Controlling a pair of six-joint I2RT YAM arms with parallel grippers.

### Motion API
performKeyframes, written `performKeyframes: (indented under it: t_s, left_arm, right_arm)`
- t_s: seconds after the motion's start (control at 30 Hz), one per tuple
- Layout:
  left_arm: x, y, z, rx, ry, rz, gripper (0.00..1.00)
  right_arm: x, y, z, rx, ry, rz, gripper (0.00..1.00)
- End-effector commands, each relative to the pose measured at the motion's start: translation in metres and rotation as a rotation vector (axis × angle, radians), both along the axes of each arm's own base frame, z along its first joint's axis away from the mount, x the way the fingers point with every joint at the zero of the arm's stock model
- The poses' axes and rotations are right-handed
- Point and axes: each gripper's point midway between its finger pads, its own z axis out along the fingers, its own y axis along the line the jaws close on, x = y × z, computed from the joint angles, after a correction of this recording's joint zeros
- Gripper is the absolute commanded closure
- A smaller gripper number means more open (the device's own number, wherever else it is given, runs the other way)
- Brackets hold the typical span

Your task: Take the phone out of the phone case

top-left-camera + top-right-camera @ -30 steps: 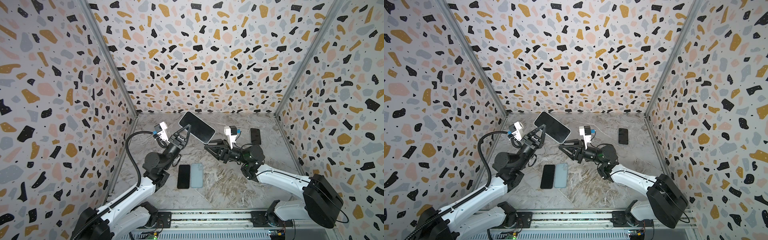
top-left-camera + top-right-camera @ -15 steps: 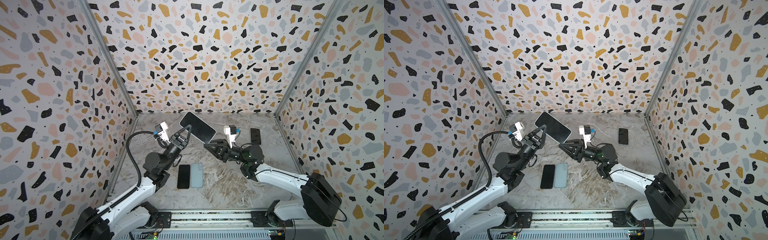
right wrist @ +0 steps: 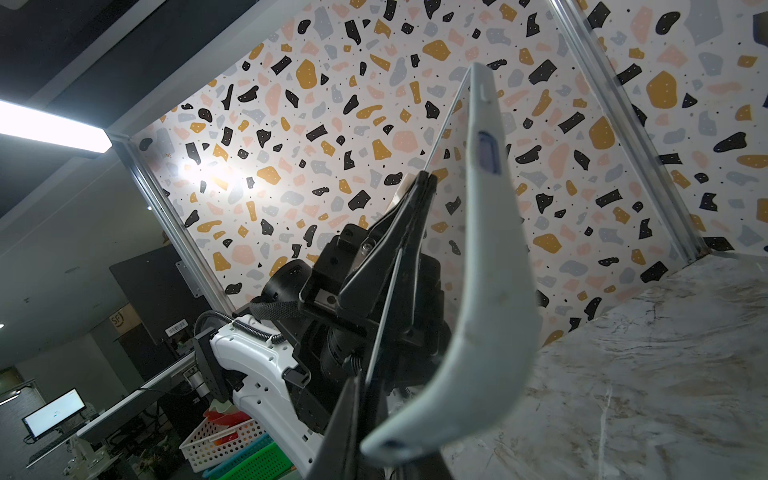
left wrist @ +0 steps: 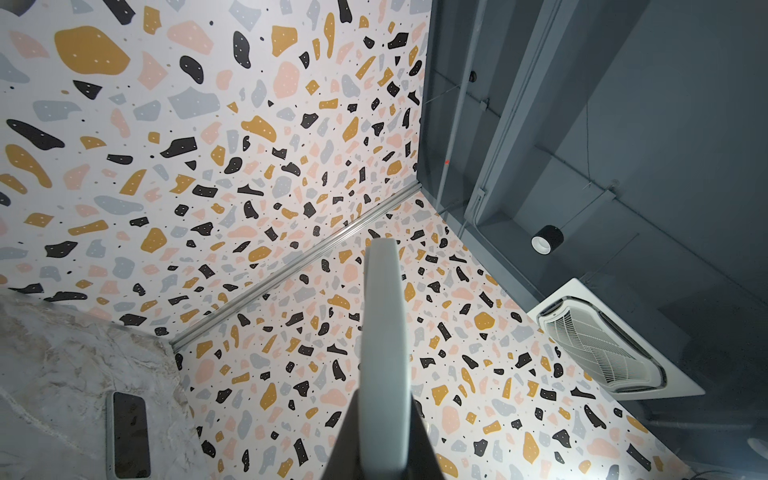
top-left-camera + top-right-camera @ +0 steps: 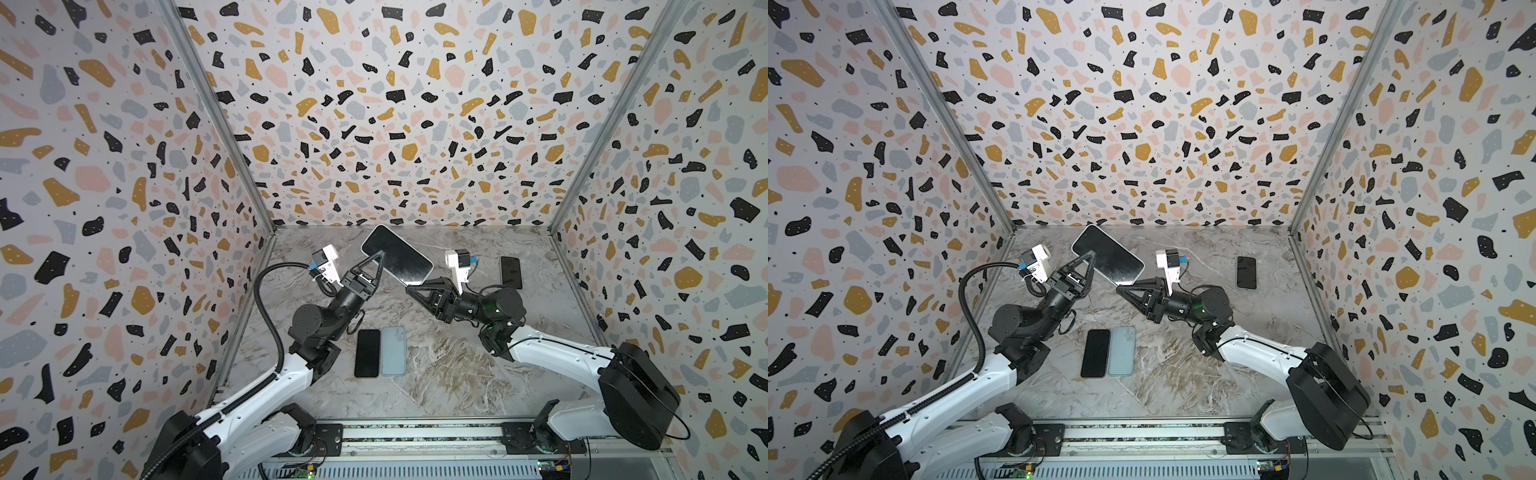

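The phone [image 5: 397, 259] [image 5: 1108, 258], dark screen up in a pale phone case, is held tilted in the air above the back of the table. My left gripper [image 5: 379, 255] [image 5: 1090, 257] is shut on its left long edge; in the left wrist view the pale case edge [image 4: 384, 332] stands between the jaws. My right gripper [image 5: 409, 286] [image 5: 1119, 287] pinches the phone's near right corner. In the right wrist view the case [image 3: 490, 291] bends away from that corner, and the phone's thin edge runs into the closed jaws.
A bare black phone [image 5: 368, 353] and an empty pale blue case [image 5: 393, 351] lie side by side on the marble table [image 5: 436, 374] near the front. Another dark phone [image 5: 511, 272] lies at the back right. Terrazzo walls close in three sides.
The right gripper has crept up to the phone's near corner and its jaws have closed on it. The left gripper and the phone have stayed in place.
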Motion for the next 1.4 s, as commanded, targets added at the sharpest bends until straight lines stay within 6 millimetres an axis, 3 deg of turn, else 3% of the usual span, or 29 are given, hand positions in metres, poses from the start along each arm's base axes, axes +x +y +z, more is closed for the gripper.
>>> performKeyframes:
  t_s: [0.0, 0.3, 0.53, 1.37]
  left_arm:
    - [-0.003, 0.001, 0.022, -0.03, -0.01, -0.01, 1.0]
    - [0.012, -0.019, 0.007, 0.006, 0.118, -0.082, 1.0]
    - [0.015, -0.03, -0.004, 0.039, 0.18, -0.127, 1.0]
    - [0.008, -0.052, -0.038, 0.186, 0.27, -0.221, 1.0]
  right_arm:
    - [-0.017, -0.007, 0.012, 0.018, -0.125, 0.002, 0.9]
    - [-0.015, -0.007, -0.01, -0.131, -0.242, -0.074, 0.9]
    - [-0.013, -0.009, -0.015, -0.222, -0.357, -0.144, 0.9]
    - [0.001, -0.028, 0.003, -0.335, -0.6, -0.365, 0.93]
